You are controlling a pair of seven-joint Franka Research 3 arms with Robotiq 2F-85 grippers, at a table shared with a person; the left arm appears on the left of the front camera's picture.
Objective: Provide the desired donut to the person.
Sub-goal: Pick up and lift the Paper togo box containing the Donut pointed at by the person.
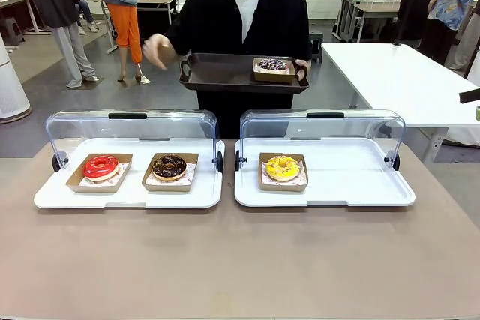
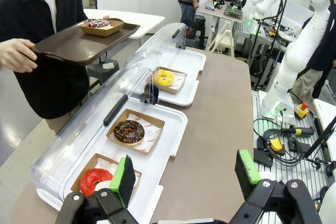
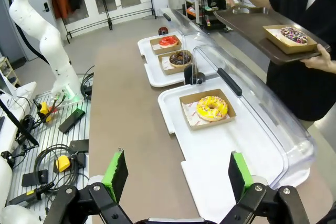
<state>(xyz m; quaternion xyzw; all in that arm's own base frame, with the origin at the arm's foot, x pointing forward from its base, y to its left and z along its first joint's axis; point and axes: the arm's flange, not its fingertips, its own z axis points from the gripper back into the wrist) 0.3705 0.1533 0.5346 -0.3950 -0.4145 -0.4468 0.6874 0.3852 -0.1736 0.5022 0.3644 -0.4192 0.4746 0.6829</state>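
The person (image 1: 240, 13) in a black shirt stands across the table holding a dark brown tray (image 1: 225, 73) that carries a purple-sprinkled donut (image 1: 272, 65) in a cardboard box. One hand (image 1: 156, 49) is raised off the tray's side. On the left white tray (image 1: 127, 192) sit a red donut (image 1: 100, 167) and a chocolate donut (image 1: 169, 166). A yellow donut (image 1: 283, 168) sits on the right white tray (image 1: 352, 185). My left gripper (image 2: 184, 174) is open above the table's near end. My right gripper (image 3: 176, 174) is open too, nothing between its fingers.
Both white trays have clear lids (image 1: 135, 129) swung open at the back. A white table (image 1: 405, 80) stands at the right behind the person. Other people stand farther off. Cables and boxes (image 3: 58, 145) lie on a metal platform beside the table.
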